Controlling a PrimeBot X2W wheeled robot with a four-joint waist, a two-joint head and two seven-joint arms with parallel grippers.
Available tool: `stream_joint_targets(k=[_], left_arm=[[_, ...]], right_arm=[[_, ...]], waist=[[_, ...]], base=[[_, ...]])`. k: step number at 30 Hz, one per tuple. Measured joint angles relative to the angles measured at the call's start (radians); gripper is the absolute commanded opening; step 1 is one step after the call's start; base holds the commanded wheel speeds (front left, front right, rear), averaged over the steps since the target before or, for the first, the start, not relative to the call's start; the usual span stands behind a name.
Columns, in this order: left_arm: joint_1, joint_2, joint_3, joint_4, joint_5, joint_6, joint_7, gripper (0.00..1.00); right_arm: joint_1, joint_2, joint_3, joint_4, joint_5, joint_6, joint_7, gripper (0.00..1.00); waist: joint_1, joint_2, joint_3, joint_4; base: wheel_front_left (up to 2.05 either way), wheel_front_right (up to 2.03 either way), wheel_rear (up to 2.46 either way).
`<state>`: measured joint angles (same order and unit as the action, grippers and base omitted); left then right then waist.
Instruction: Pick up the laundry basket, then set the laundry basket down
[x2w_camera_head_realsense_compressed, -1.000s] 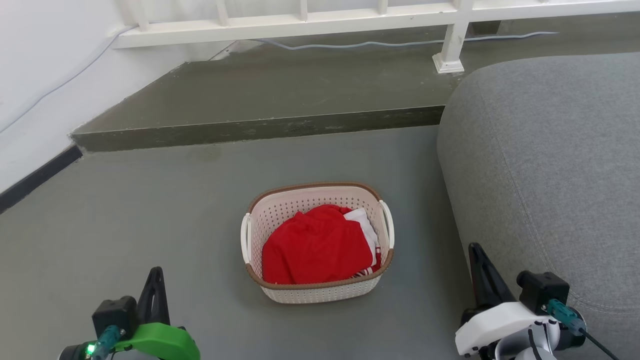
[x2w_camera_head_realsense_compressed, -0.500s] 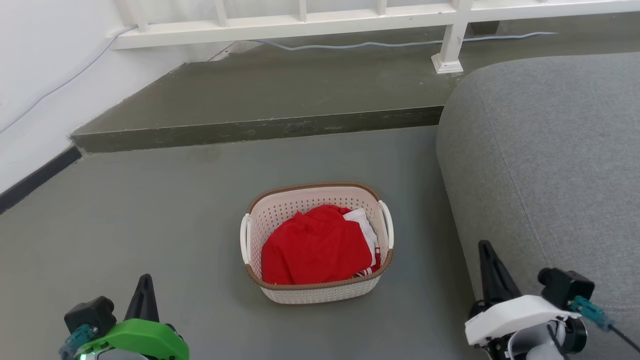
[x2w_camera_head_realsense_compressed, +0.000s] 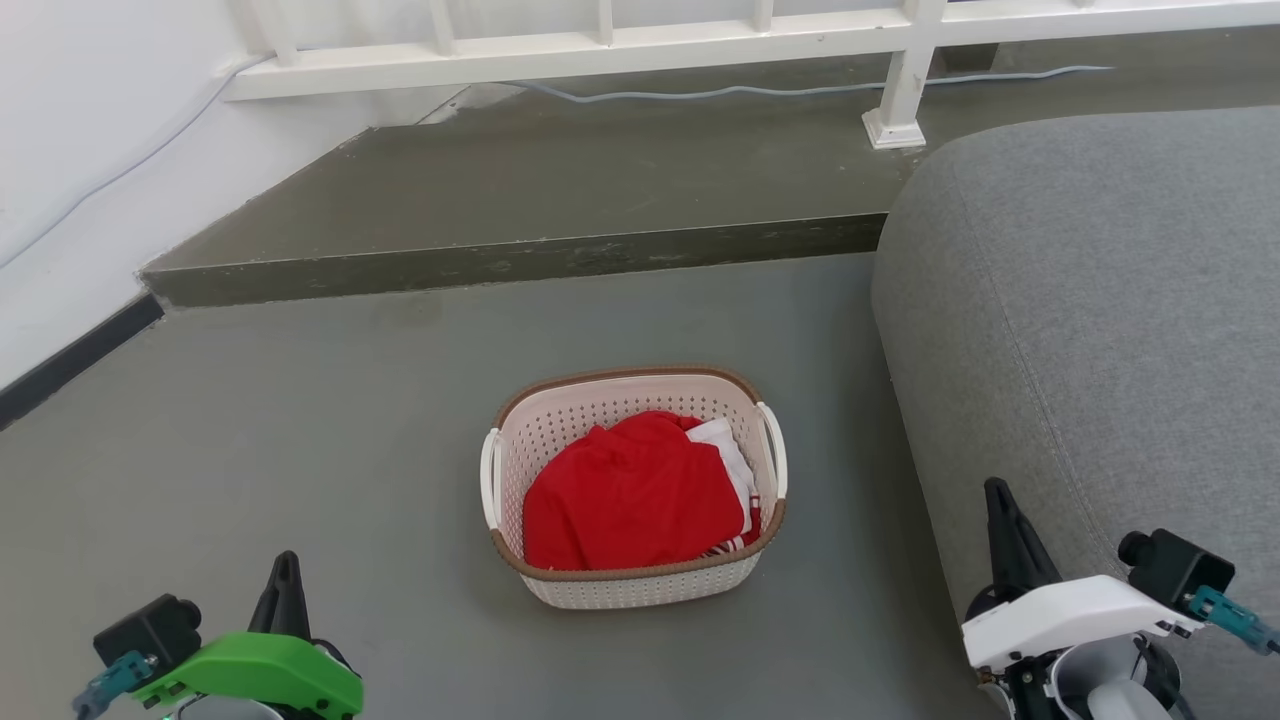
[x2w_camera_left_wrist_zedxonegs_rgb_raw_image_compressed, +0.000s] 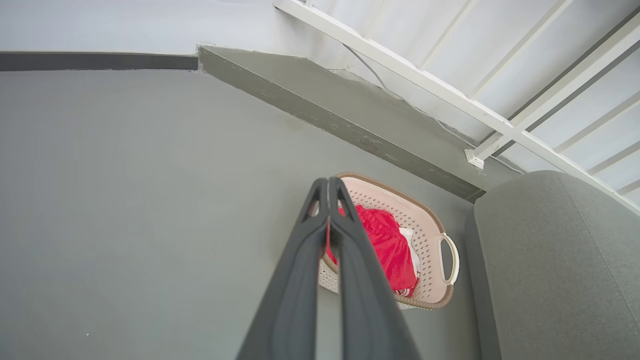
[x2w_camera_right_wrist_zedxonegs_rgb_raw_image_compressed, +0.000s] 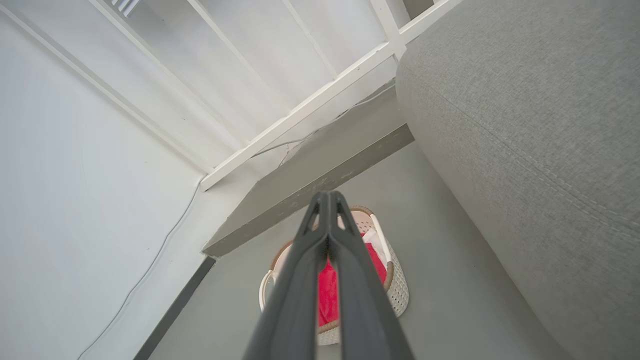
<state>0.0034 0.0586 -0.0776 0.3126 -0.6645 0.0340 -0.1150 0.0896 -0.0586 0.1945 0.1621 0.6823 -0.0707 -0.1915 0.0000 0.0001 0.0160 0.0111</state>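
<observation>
Two grippers: left gripper, right gripper, both pinched closed, empty
Load: laundry basket on floor, red cloth inside

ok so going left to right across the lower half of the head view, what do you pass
left gripper → laundry basket → right gripper; the grey sofa is left out, since the right gripper overlaps it
</observation>
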Motion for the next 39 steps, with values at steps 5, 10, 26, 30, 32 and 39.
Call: stream_joint_targets(k=[5, 10, 26, 30, 32, 39], left_arm=[[-0.006, -0.002, 0.011, 0.0, -0.056, -0.009, 0.011, 0.0], [-0.009, -0.003, 0.02, -0.001, -0.114, -0.021, 0.031, 0.0], [-0.02, -0.006, 0.054, -0.005, -0.3, -0.052, 0.08, 0.0], [-0.022, -0.008, 0.064, -0.006, -0.345, -0.053, 0.089, 0.0], [-0.024, -0.008, 0.069, -0.007, -0.374, -0.062, 0.098, 0.0], [-0.029, -0.01, 0.083, -0.011, -0.463, -0.079, 0.122, 0.0]], right_arm=[[-0.003, -0.004, -0.015, 0.001, 0.065, 0.008, 0.014, 0.0], [-0.012, -0.007, -0.028, 0.002, 0.13, 0.018, 0.029, 0.0], [-0.038, -0.02, -0.072, 0.016, 0.334, 0.052, 0.071, 0.0], [-0.043, -0.022, -0.083, 0.02, 0.385, 0.062, 0.083, 0.0], [-0.046, -0.023, -0.088, 0.023, 0.413, 0.062, 0.088, 0.0], [-0.063, -0.03, -0.11, 0.032, 0.512, 0.082, 0.109, 0.0]], waist=[[0.0, 0.0, -0.001, 0.0], [0.0, 0.0, -0.001, -0.001], [0.0, 0.0, -0.004, -0.003], [0.0, 0.0, -0.005, -0.004], [0.0, 0.0, -0.005, -0.004], [0.0, 0.0, -0.006, -0.005]], base=[[0.0, 0.0, 0.0], [0.0, 0.0, 0.0], [0.0, 0.0, 0.0], [0.0, 0.0, 0.0], [0.0, 0.0, 0.0], [0.0, 0.0, 0.0]])
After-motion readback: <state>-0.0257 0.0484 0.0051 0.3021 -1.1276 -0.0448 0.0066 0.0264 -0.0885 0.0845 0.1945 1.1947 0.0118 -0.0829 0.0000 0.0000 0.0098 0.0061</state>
